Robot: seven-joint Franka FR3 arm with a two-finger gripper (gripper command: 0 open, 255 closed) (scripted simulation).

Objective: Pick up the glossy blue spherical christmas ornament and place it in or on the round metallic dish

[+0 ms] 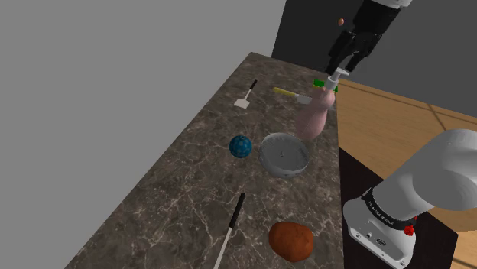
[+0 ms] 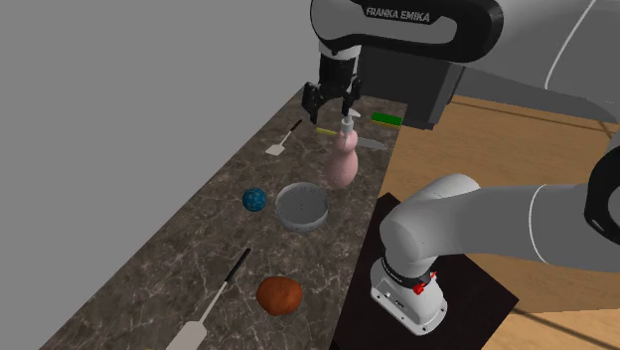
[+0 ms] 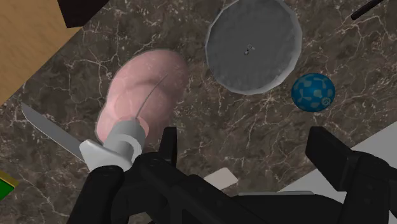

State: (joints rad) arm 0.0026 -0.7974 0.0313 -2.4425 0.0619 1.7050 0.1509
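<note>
The blue patterned ball ornament (image 1: 240, 146) (image 2: 254, 200) (image 3: 313, 91) rests on the dark marble counter, just beside the round grey dish (image 1: 285, 153) (image 2: 301, 206) (image 3: 253, 44), on the side toward the shoulder view's left. The dish holds nothing. My black gripper (image 1: 340, 70) (image 2: 330, 102) (image 3: 248, 153) hangs open high above the counter's far end, over the pump of a pink bottle. Nothing is between its fingers. The ornament and the dish lie well below it, nearer the stand.
A pink pump bottle (image 1: 313, 118) (image 2: 342, 164) (image 3: 143, 95) stands right behind the dish. A knife (image 1: 293, 94), a spatula (image 1: 247, 95) and a green item (image 1: 320, 83) lie farther back. A reddish-brown lump (image 1: 290, 241) and a black-and-white stick tool (image 1: 231, 229) lie near the front.
</note>
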